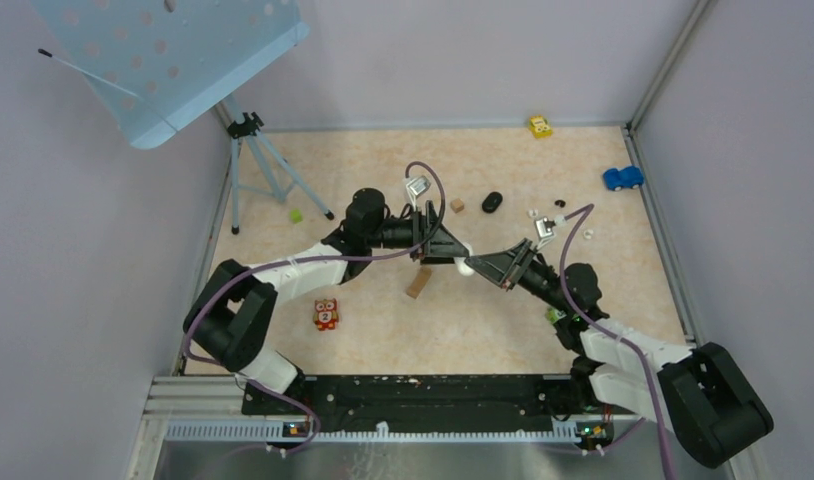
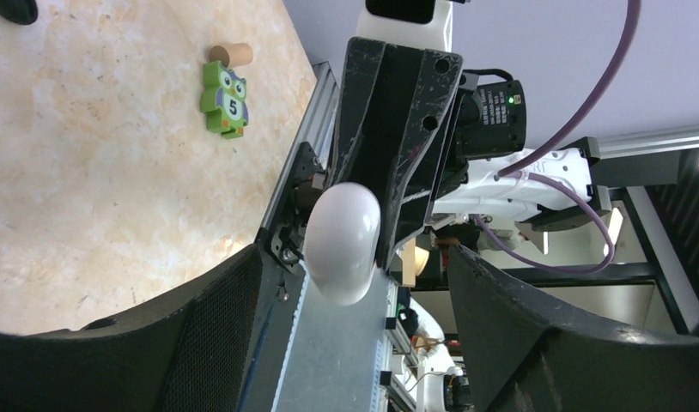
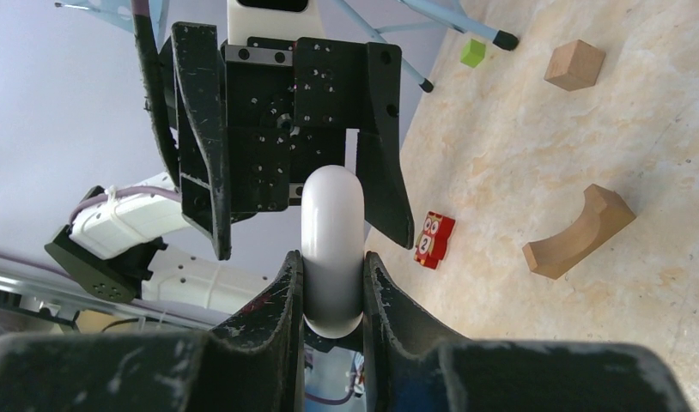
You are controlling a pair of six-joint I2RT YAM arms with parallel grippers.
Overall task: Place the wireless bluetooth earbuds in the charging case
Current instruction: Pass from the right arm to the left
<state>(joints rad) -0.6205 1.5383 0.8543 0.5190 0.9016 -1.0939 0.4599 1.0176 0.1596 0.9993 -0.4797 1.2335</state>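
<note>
The right tool (image 3: 331, 270) clamps a smooth white pill-shaped charging case (image 3: 331, 215) by its lower end, holding it in the air above the marbled beige counter (image 1: 383, 325). The left tool (image 2: 355, 253) faces it with jaws spread wide on either side of the case and clear of it. The case looks closed and its contents are hidden, while the tiny white and black wireless bluetooth earbuds (image 1: 534, 212) lie on the counter beyond the right tool, well apart from the case.

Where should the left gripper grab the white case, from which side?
Grip the case by its free rounded end, past the right gripper. I'd come end-on from opposite that gripper: the case sticks out lengthwise, and only that half is bare.
</note>
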